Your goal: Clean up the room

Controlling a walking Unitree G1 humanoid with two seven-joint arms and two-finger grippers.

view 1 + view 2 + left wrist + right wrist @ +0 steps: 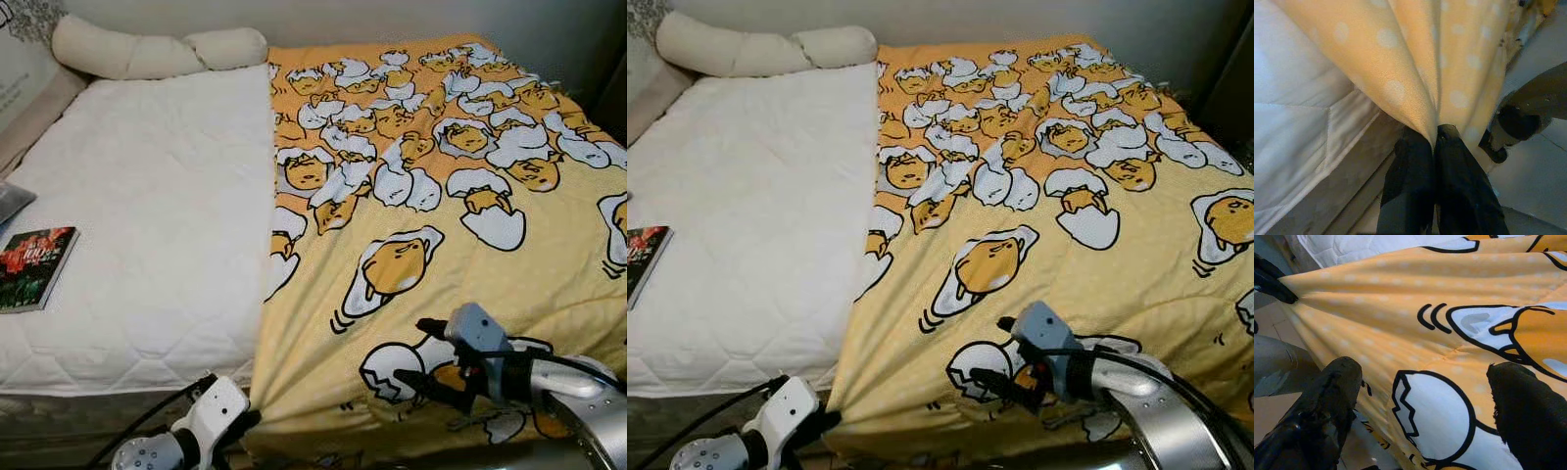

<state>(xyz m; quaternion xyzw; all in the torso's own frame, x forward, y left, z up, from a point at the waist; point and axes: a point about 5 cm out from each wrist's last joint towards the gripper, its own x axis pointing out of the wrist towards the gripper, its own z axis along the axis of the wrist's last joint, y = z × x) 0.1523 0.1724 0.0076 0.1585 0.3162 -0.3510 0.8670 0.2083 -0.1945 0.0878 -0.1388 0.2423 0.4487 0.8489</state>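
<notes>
Across right half of bed: yellow blanket [421,245], egg cartoon print. Left gripper [1434,142] at 7 o'clock, fingers pinched tight on blanket's near corner. Right gripper [423,354] at 5 o'clock above blanket, fingers apart. White mattress [147,225] bare at 9 o'clock; book [32,266] near its edge; pillows [147,49] at 11.

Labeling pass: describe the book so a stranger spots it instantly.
Start at the bed's bare white quilted mattress, on the robot's left of the yellow egg-print blanket. At the mattress's left edge lies the book, flat, its dark cover splashed with red.
</notes>
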